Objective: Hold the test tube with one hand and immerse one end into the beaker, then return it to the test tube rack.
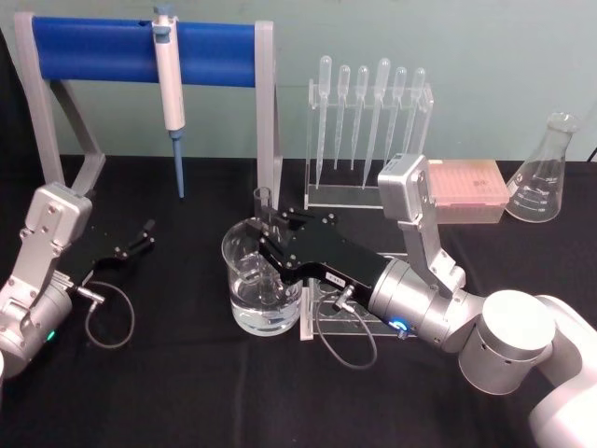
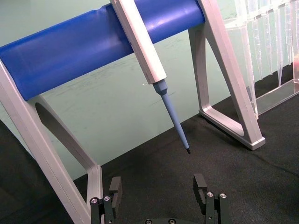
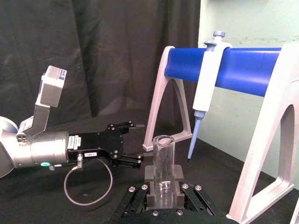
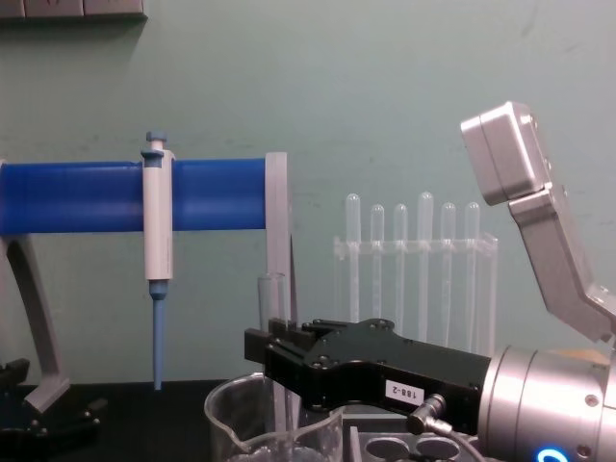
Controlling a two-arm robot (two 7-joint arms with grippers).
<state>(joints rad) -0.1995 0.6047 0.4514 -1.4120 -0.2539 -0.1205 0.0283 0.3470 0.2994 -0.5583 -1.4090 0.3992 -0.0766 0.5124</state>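
Right pincer [image 1: 268,245] pinches test tube [image 1: 264,203] upright, tip in beaker [image 1: 229,254]; thin glass, slick, brittle: light mid-shaft squeeze. Left pincer [image 1: 138,240] spread, nine o'clock.

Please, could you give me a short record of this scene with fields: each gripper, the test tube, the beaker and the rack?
Right gripper: shut on the test tube, above the beaker
Test tube: upright, lower end inside the beaker
Beaker: holds clear liquid
Left gripper: open, holding nothing, at the left
Test tube rack: beside the beaker, under the right arm
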